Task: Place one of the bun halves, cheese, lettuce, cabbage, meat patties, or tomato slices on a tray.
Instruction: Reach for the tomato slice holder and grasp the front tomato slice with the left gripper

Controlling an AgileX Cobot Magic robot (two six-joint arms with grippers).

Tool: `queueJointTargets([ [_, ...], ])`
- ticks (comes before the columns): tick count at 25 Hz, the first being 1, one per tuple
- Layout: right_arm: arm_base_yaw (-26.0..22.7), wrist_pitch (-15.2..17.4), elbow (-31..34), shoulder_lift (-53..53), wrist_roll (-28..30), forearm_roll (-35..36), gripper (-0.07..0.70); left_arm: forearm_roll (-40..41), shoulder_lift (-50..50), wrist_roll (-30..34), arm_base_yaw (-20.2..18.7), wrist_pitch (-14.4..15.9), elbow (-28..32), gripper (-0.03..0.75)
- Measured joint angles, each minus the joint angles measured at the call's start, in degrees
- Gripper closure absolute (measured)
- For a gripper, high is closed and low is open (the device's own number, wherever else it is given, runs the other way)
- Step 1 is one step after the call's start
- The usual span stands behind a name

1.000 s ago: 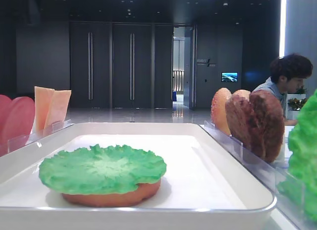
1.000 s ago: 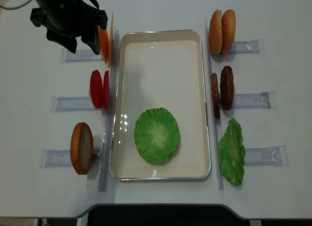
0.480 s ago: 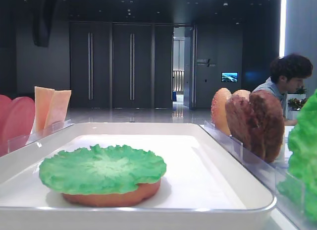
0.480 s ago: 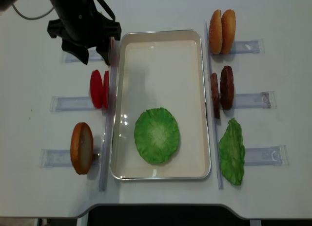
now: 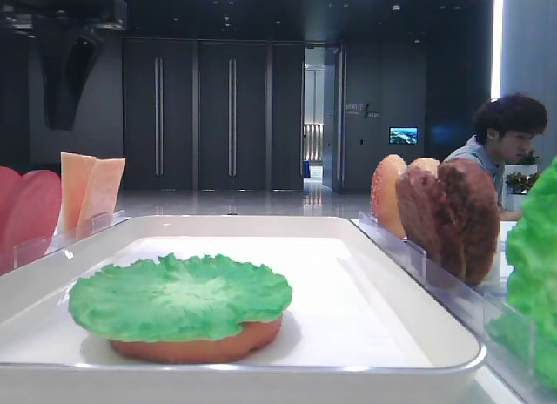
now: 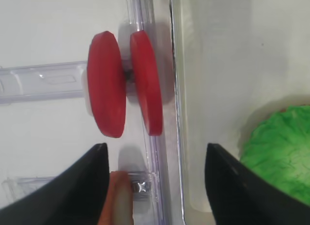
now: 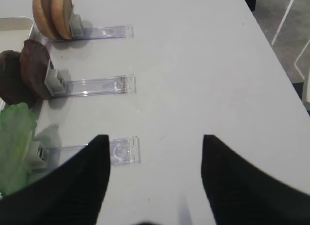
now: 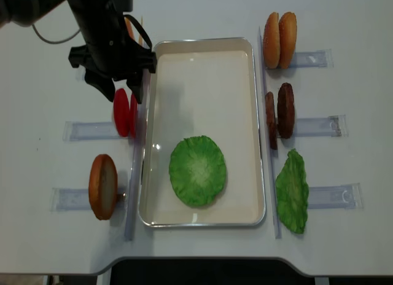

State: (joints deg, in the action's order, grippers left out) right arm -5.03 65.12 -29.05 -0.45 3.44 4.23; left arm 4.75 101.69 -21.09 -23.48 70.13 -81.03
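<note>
My left gripper (image 8: pixel 118 91) (image 6: pixel 155 154) hangs open over the two upright red tomato slices (image 8: pixel 124 112) (image 6: pixel 107 84), with nothing between its fingers. Beside them lies the white tray (image 8: pixel 202 43) (image 5: pixel 261 366) (image 6: pixel 177 94). On it a lettuce leaf (image 8: pixel 198 170) (image 5: pixel 178 295) (image 6: pixel 278 142) covers a flat bun half (image 5: pixel 200 345). My right gripper (image 7: pixel 155 137) is open above bare table. The left arm partly hides the cheese (image 5: pixel 87 191). Cabbage is out of view.
A bun half (image 8: pixel 102 187) (image 6: pixel 118 200) stands front left in a clear holder (image 8: pixel 73 198). Right of the tray stand two bun halves (image 8: pixel 279 39) (image 7: pixel 53 11), meat patties (image 8: pixel 279 113) (image 7: pixel 26 72) and lettuce (image 8: pixel 291 190) (image 7: pixel 14 137). A person (image 5: pixel 509 143) sits behind.
My left gripper has moved from the cheese holder at the back toward the tomato slices, staying open. The right arm and everything on the tray are still.
</note>
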Motion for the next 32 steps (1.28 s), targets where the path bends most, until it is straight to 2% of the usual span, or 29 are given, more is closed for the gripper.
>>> queueJointTargets([
  [5,0.00,0.00,0.00,0.00,0.00,0.00,0.231,0.55,1.32,-0.19,0.00,-0.41,0.00,0.238],
  [10,0.00,0.00,0.00,0.00,0.00,0.00,0.231,0.81,2.29,-0.41,0.00,-3.43,0.00,0.238],
  [16,0.00,0.00,0.00,0.00,0.00,0.00,0.231,0.85,4.46,-0.62,0.00,-5.41,0.00,0.239],
  [32,0.00,-0.10,0.00,0.00,0.00,0.00,0.231,1.04,7.29,-0.52,0.00,-6.43,0.00,0.243],
])
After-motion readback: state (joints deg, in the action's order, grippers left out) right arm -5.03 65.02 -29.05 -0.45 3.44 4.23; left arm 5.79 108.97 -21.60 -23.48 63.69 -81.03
